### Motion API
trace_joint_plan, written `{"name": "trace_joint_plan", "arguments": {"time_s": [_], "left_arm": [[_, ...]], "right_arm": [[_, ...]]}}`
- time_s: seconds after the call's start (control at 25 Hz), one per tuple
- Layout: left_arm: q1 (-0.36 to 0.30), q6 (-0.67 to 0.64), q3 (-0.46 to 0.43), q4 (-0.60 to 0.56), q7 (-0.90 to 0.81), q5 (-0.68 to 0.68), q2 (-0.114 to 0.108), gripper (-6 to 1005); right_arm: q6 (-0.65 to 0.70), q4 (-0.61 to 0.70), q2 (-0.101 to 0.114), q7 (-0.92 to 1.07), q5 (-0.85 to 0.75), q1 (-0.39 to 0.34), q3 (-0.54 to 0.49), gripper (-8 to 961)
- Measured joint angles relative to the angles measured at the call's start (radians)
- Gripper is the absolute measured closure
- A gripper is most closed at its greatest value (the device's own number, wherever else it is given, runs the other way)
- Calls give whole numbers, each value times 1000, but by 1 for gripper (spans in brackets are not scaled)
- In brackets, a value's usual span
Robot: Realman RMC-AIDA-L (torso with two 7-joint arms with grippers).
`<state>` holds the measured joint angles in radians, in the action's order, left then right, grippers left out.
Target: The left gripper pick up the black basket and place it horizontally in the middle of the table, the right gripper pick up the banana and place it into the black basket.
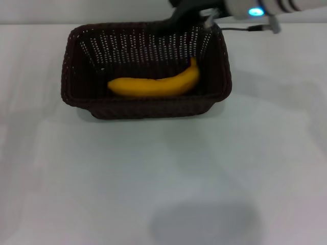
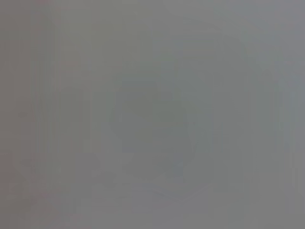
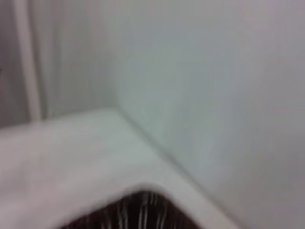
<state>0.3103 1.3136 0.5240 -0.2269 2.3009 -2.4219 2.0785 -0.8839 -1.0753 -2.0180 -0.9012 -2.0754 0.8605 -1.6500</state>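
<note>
black basket (image 1: 145, 107): woven wicker, matt | table (image 1: 153, 178): smooth, white

It looks like a plain test room — a lab. A bare white counter (image 1: 153, 178) meets blank white walls (image 3: 214, 95).

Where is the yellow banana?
In the head view, the banana lies inside the black basket, at the table's far middle, below the right gripper.

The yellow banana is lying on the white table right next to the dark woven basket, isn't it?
Not quite. The curved yellow banana is lying inside the dark brown-black woven wicker basket, not beside it on the white table. The head view shows the basket's walls all around it.
</note>
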Motion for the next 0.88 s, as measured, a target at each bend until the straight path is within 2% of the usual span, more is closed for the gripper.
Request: {"name": "trace_joint_plan", "arguments": {"time_s": [0.16, 0.28, 0.4, 0.48, 0.64, 0.8, 0.88], "left_arm": [[-3, 0, 0, 0, 1, 0, 0, 138], [-6, -1, -1, 0, 5, 0, 0, 138], [-9, -1, -2, 0, 6, 2, 0, 138], [-10, -2, -2, 0, 6, 3, 0, 138], [-15, -2, 0, 0, 6, 6, 0, 138], [-22, -2, 1, 0, 8, 9, -1, 138], [-29, -2, 2, 0, 9, 11, -1, 138]], "right_arm": [[-3, 1, 3, -284, 454, -211, -155, 93], [-54, 55, 3, -557, 830, -352, -188, 96], [-161, 153, 3, -865, 1182, -484, -190, 100], [-241, 236, 5, -1052, 1341, -535, -190, 109], [-291, 405, 10, -1331, 1496, -577, -192, 109], [-176, 590, 10, -1588, 1593, -576, -231, 109], [-149, 630, 9, -1636, 1622, -572, -232, 109]]}}
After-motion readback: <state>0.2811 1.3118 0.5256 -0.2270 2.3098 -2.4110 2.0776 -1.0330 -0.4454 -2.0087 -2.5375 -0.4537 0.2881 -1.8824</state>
